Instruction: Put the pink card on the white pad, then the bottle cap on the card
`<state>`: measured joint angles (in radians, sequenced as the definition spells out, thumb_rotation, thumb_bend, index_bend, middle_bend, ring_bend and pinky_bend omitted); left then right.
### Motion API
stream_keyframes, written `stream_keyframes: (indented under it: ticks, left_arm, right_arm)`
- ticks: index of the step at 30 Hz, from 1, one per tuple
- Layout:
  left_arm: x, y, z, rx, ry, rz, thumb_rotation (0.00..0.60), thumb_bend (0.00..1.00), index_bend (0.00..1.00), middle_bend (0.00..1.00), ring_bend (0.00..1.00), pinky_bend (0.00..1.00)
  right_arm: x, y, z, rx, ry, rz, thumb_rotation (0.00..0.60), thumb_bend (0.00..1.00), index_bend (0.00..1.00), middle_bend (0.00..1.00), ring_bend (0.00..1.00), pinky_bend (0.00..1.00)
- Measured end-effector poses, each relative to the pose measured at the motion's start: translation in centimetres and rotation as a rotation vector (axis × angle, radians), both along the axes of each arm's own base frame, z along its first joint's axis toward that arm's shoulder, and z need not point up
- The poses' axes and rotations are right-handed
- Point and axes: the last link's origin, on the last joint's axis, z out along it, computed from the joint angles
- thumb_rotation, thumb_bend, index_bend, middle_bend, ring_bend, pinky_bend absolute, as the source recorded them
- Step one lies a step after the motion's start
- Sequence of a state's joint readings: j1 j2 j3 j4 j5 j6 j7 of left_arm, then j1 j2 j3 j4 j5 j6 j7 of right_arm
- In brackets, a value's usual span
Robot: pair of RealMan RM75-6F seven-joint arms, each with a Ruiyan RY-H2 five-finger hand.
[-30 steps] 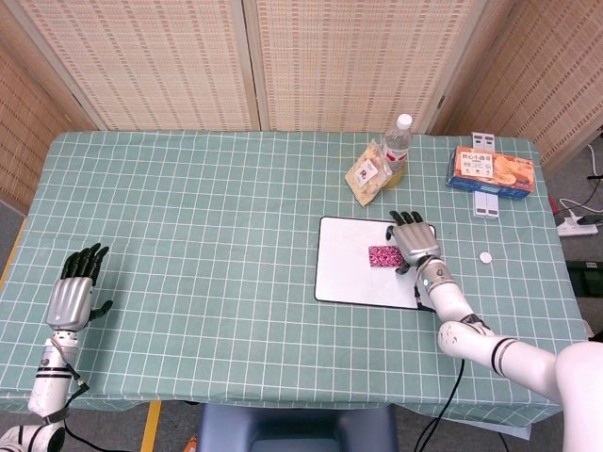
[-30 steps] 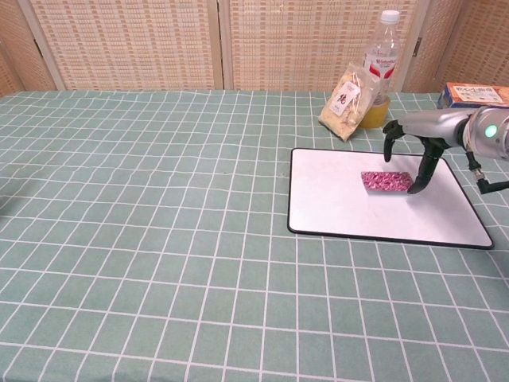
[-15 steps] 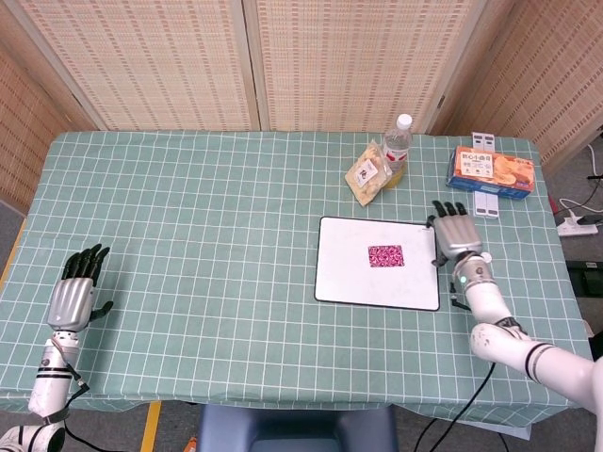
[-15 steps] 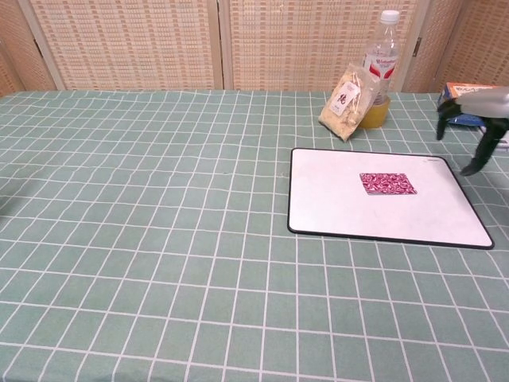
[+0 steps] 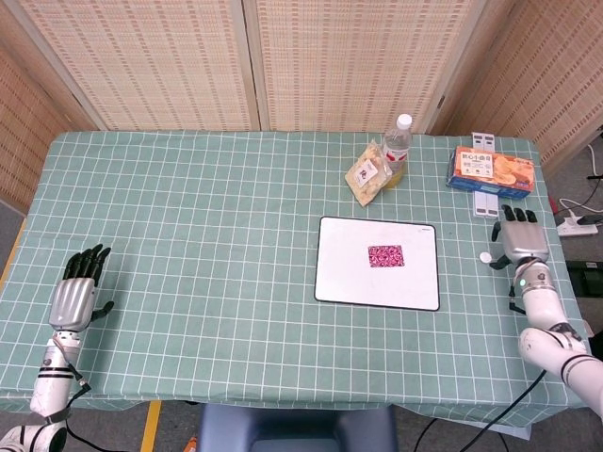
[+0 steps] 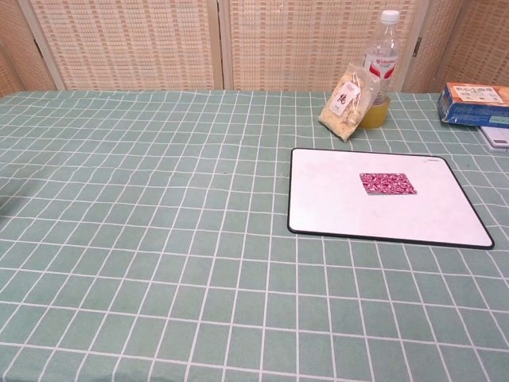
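Note:
The pink card (image 5: 384, 255) lies flat on the white pad (image 5: 349, 278), a little right of its middle; the chest view shows the card (image 6: 387, 183) and pad (image 6: 334, 207) too. A small white bottle cap (image 5: 484, 256) sits on the tablecloth to the right of the pad. My right hand (image 5: 521, 242) hovers just right of the cap, fingers spread, holding nothing. My left hand (image 5: 75, 292) rests open near the table's front left corner. Neither hand appears in the chest view.
A drink bottle (image 5: 399, 148) and a snack bag (image 5: 368, 173) stand behind the pad. An orange biscuit box (image 5: 490, 169) lies at the back right, on a white strip (image 5: 487, 203). A power strip (image 5: 577, 224) lies off the table's right edge.
My right hand let go of the pink card, left it on the pad, and moved right, off the pad to beside the bottle cap. It left the chest view. The left hand stayed still.

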<state>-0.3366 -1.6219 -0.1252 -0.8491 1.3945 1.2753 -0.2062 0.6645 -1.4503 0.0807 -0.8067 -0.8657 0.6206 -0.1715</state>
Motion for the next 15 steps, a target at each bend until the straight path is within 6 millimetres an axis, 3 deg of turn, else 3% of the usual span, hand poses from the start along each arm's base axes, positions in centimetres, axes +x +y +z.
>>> stream_keyframes:
  ticks: [5,15]
  left_arm:
    - [0.0,0.0,-0.1,-0.005,0.000,0.001,0.600,0.16,0.00,0.00,0.00,0.00]
    - [-0.1,0.0,0.0,-0.005,-0.008,0.002,0.600,0.16,0.00,0.00,0.00,0.00]
  right_arm:
    - [-1.3,0.3,-0.7,0.016,0.013,-0.035,0.471,0.10,0.47,0.00,0.00,0.00]
    - [-0.8,-0.3,-1.5,0.033,0.017,-0.023,0.477,0.11,0.47,0.00,0.00,0.00]
